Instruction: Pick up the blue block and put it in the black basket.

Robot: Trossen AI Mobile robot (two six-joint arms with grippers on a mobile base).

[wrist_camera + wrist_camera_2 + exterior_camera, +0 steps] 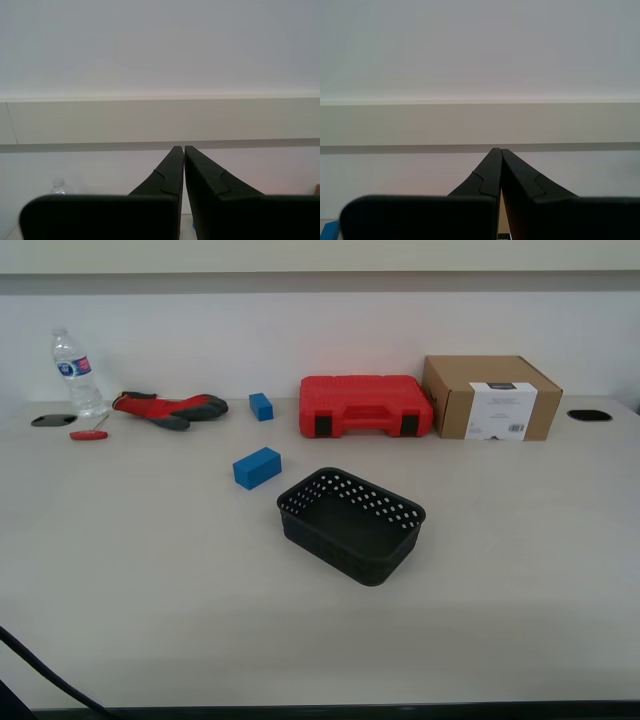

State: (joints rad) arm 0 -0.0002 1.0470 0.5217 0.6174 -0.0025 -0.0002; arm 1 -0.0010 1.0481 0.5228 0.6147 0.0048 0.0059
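Note:
The blue block (257, 467) lies on the table (150, 590), a little to the exterior view's left of and behind the black basket (351, 524). The basket is empty and sits near the table's middle. A smaller blue block (261, 406) lies farther back, beside the red tool case (365, 406). Neither arm shows in the exterior view. My first gripper (184, 148) is shut with nothing between its fingers and points at the far wall. My second gripper (497, 149) is likewise shut, empty and raised toward the wall.
A water bottle (77, 373), a red screwdriver (88, 435) and red-and-grey gloves (170, 408) lie at the back on the exterior view's left. A cardboard box (490, 397) stands at the back right. Two cable holes (588, 415) sit near the back corners. A black cable (40, 670) crosses the near left corner.

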